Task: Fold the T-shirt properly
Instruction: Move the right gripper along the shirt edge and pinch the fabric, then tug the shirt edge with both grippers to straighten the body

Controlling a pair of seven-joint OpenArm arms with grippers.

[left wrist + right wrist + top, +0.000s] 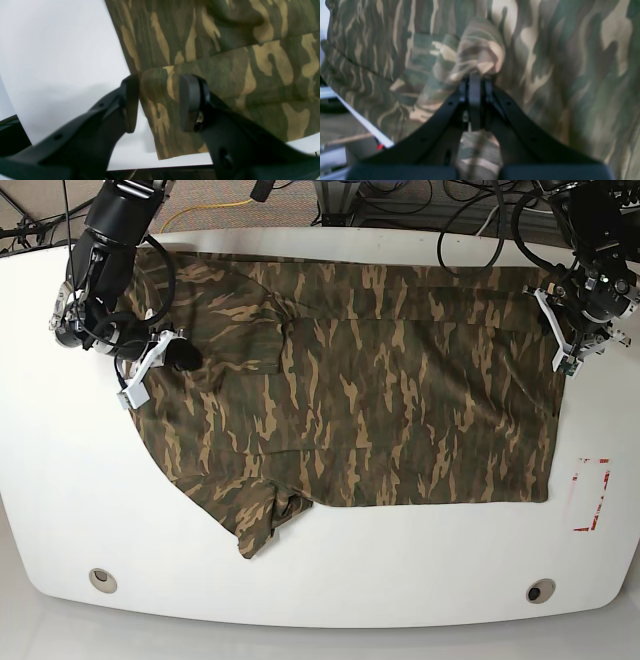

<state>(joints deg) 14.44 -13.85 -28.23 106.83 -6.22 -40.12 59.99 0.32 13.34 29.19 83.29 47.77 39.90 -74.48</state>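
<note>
The camouflage T-shirt lies spread on the white table, collar end at the left and hem at the right. One sleeve sticks out toward the front. My right gripper is at the shirt's left end. In the right wrist view it is shut, with a bunch of T-shirt fabric pinched at its tips. My left gripper sits at the far right hem corner. In the left wrist view it is open, its jaws either side of a folded edge of the T-shirt.
A red-outlined rectangle is marked on the table right of the hem. Two round holes sit near the front edge. Cables run behind the table's back edge. Bare white table shows beside the hem.
</note>
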